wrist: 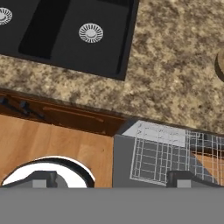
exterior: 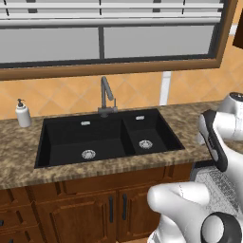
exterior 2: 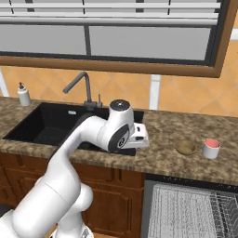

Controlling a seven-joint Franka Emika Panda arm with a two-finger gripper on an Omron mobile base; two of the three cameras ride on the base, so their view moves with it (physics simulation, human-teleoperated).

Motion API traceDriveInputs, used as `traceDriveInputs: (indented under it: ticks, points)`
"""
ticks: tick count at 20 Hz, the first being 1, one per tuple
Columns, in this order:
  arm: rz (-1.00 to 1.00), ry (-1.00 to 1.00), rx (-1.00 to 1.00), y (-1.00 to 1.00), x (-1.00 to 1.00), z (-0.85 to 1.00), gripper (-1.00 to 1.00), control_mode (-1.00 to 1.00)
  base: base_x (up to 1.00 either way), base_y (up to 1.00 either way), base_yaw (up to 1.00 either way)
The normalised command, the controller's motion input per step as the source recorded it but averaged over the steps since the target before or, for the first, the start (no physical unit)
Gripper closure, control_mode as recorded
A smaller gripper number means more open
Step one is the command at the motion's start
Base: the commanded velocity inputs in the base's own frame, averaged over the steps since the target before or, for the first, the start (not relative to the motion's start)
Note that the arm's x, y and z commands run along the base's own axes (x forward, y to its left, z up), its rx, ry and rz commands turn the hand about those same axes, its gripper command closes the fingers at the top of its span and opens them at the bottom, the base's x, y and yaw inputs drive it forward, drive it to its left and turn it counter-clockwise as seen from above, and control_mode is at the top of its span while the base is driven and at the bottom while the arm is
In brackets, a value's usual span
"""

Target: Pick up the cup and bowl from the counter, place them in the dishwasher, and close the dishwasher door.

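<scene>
- Gripper (wrist: 112,179) spread wide, holding nothing, above the counter (wrist: 175,78)
- Bowl (exterior 2: 186,147) just beside cup (exterior 2: 210,148), at its 9 o'clock
- Dishwasher door (exterior 2: 186,209) down

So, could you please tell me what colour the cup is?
The cup is whitish outside with a red-pink inside, clearest in the right base view.

counter (exterior 2: 176,160): speckled granite | sink (exterior: 104,137): matt black | cabinets (exterior: 85,209): glossy wood

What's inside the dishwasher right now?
The dishwasher stands open with its grey wire rack pulled out; the rack's visible part is bare. The bowl and cup sit on the counter above. The dark interior behind the rack is hidden.
</scene>
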Motion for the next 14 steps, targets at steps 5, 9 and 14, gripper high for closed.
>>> traceDriveInputs:
  ticks: [5,9,14]
  points:
    - [0.0,0.0,0.0,-0.47,0.1,0.0,-1.0,-1.0,0.0,0.0,0.0]
    - [0.0,0.0,0.0,-0.46,0.01,0.0,-1.0,-1.0,0.0,0.0,0.0]
    - [0.0,0.0,0.0,-0.36,0.02,-0.01,-1.0,-1.0,0.0,0.0,0.0]
